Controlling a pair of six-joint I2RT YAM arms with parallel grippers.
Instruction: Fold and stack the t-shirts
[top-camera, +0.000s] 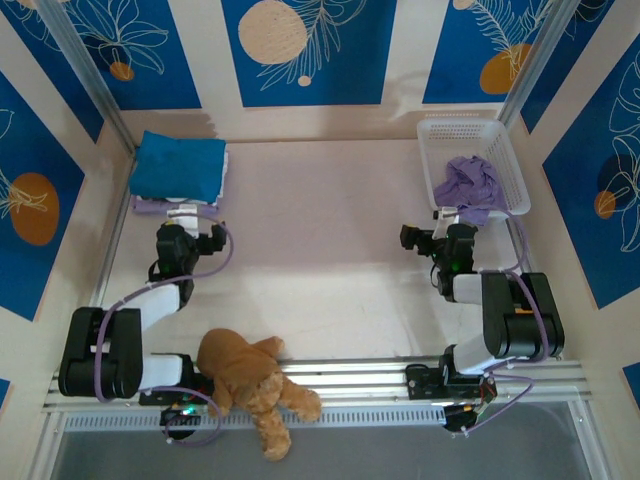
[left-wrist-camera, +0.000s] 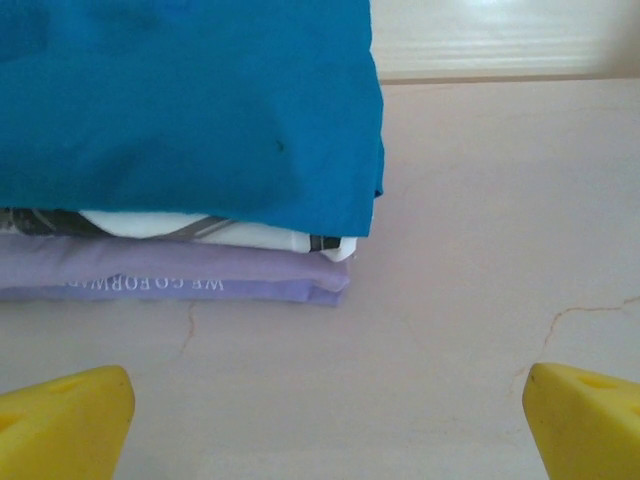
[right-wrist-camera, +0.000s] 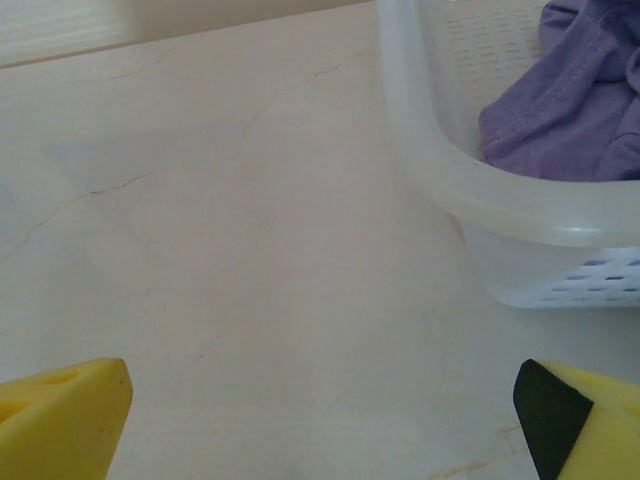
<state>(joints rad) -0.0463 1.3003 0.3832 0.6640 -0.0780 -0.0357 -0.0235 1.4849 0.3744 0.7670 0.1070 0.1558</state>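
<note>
At the back left lies a stack of folded t-shirts: the teal-blue shirt (top-camera: 178, 166) (left-wrist-camera: 190, 110) on top, the white shirt with black blotches (left-wrist-camera: 230, 232) under it, a lavender shirt (left-wrist-camera: 180, 275) at the bottom. My left gripper (top-camera: 193, 215) (left-wrist-camera: 325, 420) hovers just in front of the stack, open, nothing between its yellow fingertips (left-wrist-camera: 65, 420). A crumpled lavender shirt (top-camera: 468, 183) (right-wrist-camera: 575, 105) lies in the white basket (top-camera: 432, 150) (right-wrist-camera: 470, 190). My right gripper (top-camera: 447, 215) (right-wrist-camera: 320, 420) is open and empty, just before the basket's near corner.
A brown plush teddy bear (top-camera: 250, 385) lies on the rail at the near edge between the arm bases. Pale tabletop (top-camera: 320, 240) stretches between the two grippers. Blue patterned walls close the back and sides.
</note>
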